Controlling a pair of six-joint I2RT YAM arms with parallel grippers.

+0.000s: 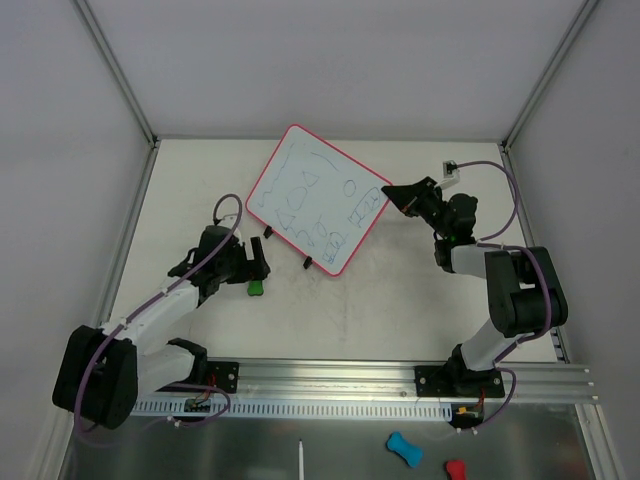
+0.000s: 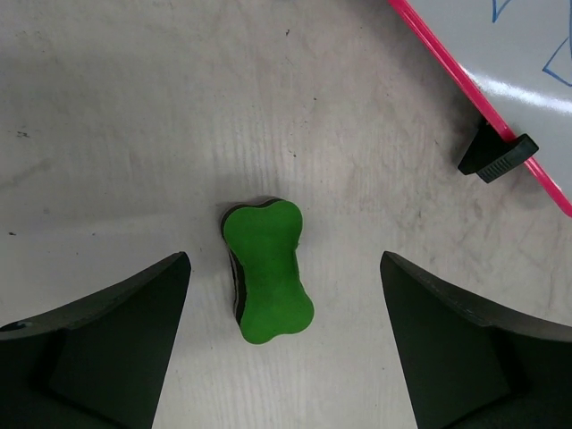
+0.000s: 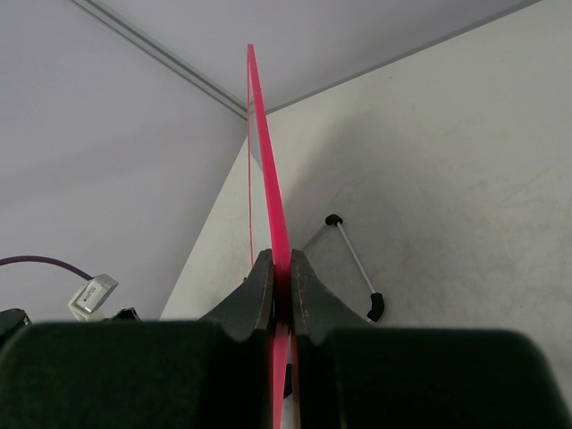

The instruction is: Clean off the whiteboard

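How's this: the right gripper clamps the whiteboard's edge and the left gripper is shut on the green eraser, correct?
Not quite. The left gripper is open, its fingers apart on either side of the green eraser without touching it; the left wrist view shows this. The right gripper does clamp the whiteboard by its edge.

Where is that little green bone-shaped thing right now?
The green block lies on the table between the left hand's open fingers, left of centre in the top view, just near the whiteboard's footed edge.
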